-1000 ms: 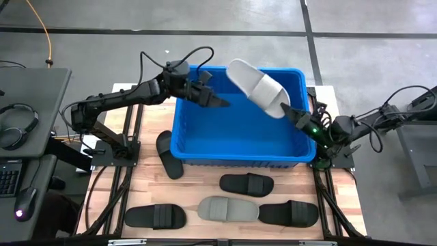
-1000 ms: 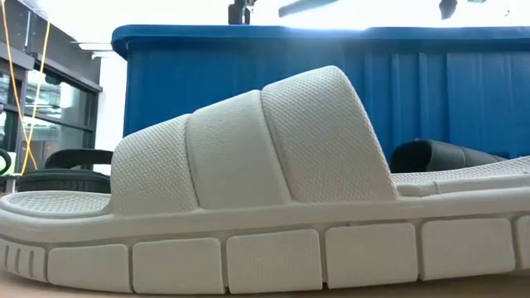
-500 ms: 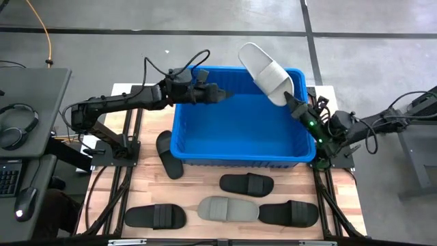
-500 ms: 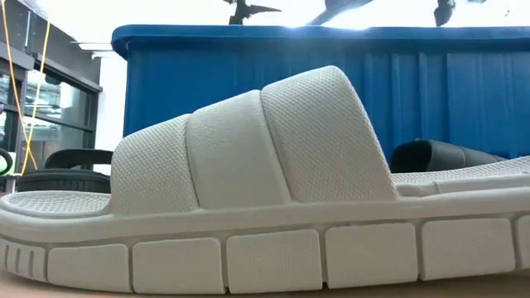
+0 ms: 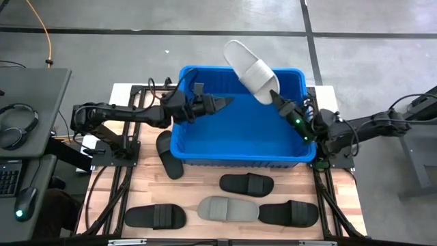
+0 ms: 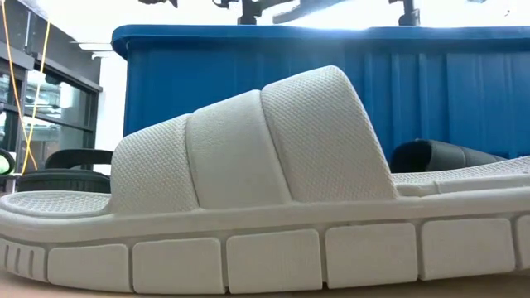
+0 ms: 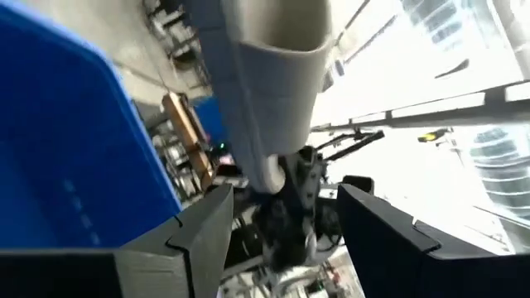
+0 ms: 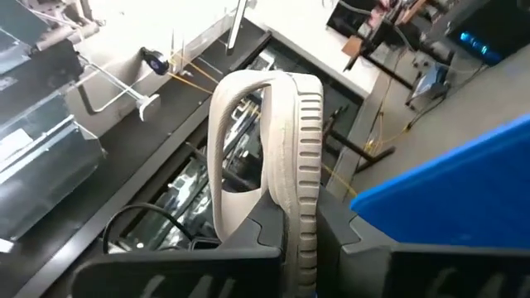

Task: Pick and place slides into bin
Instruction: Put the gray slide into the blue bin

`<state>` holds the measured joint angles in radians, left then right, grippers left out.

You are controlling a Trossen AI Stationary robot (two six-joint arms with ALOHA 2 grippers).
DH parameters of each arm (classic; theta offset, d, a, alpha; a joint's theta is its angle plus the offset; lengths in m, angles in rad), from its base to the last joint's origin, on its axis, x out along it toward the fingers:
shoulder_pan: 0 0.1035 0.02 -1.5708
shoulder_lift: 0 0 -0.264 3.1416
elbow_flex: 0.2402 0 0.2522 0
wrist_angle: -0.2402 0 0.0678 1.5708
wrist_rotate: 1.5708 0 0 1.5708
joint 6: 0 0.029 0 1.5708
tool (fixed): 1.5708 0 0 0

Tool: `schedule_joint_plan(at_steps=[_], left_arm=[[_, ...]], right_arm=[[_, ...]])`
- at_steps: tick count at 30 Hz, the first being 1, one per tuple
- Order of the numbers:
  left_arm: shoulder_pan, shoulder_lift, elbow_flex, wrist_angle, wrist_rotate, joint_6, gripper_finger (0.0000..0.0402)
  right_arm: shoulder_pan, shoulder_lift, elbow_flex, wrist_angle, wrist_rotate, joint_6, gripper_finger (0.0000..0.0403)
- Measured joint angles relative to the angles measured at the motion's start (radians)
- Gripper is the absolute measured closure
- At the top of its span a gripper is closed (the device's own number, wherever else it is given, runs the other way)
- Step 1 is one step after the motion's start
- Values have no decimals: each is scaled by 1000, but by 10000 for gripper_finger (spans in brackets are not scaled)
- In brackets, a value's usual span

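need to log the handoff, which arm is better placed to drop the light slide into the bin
Right. Its hand already grips the light slide over the blue bin; the left hand is open and empty, hovering over the bin.

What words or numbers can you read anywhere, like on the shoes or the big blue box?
None can be read in any view.
White slide held by the right hand: plain, no print showing.
Blue bin: ribbed walls only, no label.
Grey slide close up in the low view: only texture, no brand.
Black slides on the table: no readable marks.
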<state>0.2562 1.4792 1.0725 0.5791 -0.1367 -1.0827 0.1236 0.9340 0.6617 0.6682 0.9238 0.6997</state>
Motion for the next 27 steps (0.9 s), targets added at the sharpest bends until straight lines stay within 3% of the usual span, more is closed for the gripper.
schedule_joint_plan(at_steps=[6, 15, 27], left_arm=[[-34, -1, 2, 1, -56, 16, 195], [-49, -1, 2, 0, -96, 55, 195], [-73, -5, 2, 0, -144, 92, 195]], right_arm=[[0, 119, 0, 253, -36, -31, 401], [-44, 259, 3, 410, -58, 34, 401], [-125, 455, 268, 293, -268, 60, 402]])
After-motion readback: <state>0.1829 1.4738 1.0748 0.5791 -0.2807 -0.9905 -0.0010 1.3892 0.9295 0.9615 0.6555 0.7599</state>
